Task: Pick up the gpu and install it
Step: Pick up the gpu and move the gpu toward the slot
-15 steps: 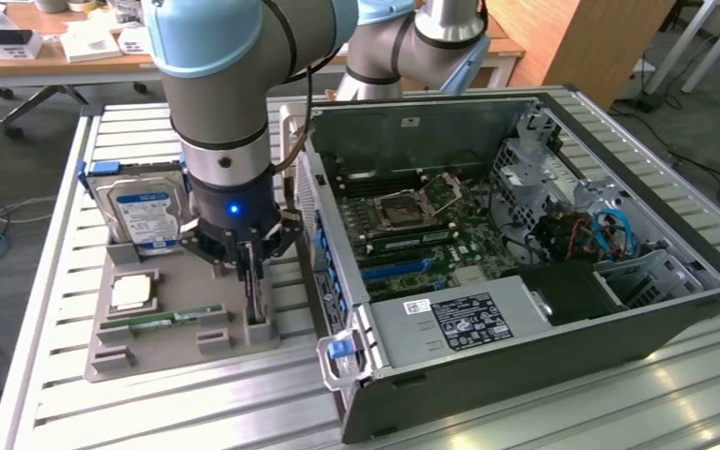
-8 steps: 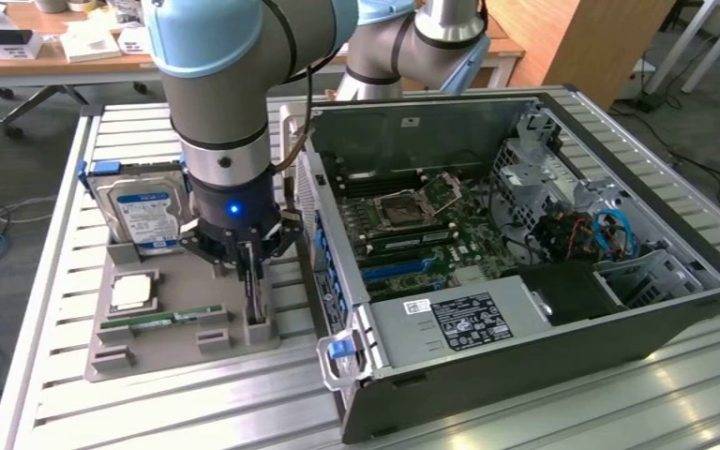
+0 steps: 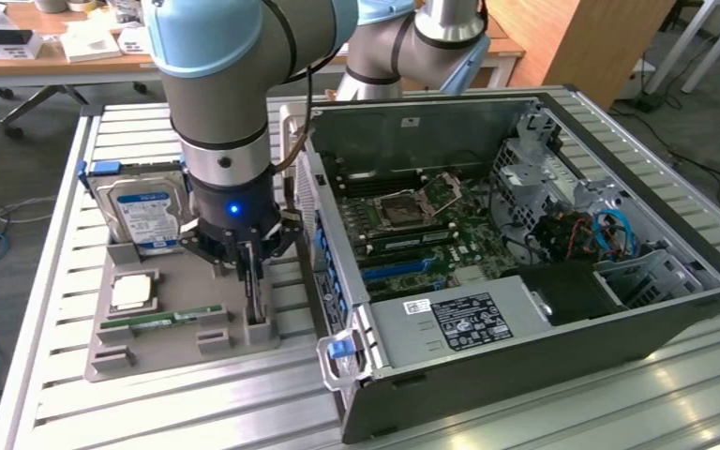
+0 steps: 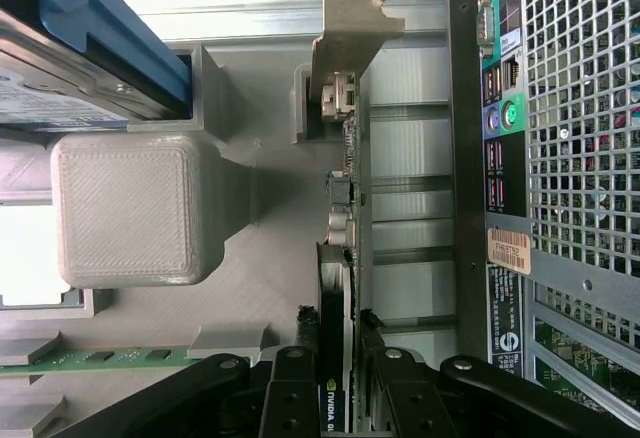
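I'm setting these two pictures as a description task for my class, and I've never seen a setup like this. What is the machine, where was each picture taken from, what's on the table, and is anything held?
The machine is a robot arm with a gripper at its end. One picture comes from a camera standing off the arm that sees the whole scene. The other comes from a camera on the arm's wrist, looking past the gripper.

On the slatted metal table are a grey holder and, toward the exterior view's right, an open computer case. The holder carries an upright hard drive, a processor chip, a green memory stick and the gpu, a thin card standing on edge.

The gripper is right at the gpu, which appears to sit in its holder slot, not lifted.
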`<state>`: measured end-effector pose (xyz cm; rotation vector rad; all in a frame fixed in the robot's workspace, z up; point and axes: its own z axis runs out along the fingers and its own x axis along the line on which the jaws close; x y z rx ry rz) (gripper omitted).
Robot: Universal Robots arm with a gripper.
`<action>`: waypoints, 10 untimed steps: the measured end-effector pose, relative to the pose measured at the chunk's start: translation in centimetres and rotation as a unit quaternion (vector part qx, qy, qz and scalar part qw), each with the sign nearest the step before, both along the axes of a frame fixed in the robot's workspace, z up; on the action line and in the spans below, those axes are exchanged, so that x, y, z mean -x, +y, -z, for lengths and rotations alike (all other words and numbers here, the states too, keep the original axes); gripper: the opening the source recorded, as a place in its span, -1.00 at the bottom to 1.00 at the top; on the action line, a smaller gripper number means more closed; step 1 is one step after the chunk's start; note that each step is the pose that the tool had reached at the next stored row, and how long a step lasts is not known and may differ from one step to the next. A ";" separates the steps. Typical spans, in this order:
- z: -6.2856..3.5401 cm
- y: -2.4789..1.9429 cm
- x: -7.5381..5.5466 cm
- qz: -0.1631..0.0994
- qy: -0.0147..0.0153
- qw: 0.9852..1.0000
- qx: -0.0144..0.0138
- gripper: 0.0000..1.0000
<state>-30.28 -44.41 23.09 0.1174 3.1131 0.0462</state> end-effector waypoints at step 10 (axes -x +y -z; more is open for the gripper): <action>-0.84 0.00 0.0 0.000 0.000 1.000 0.000 -0.48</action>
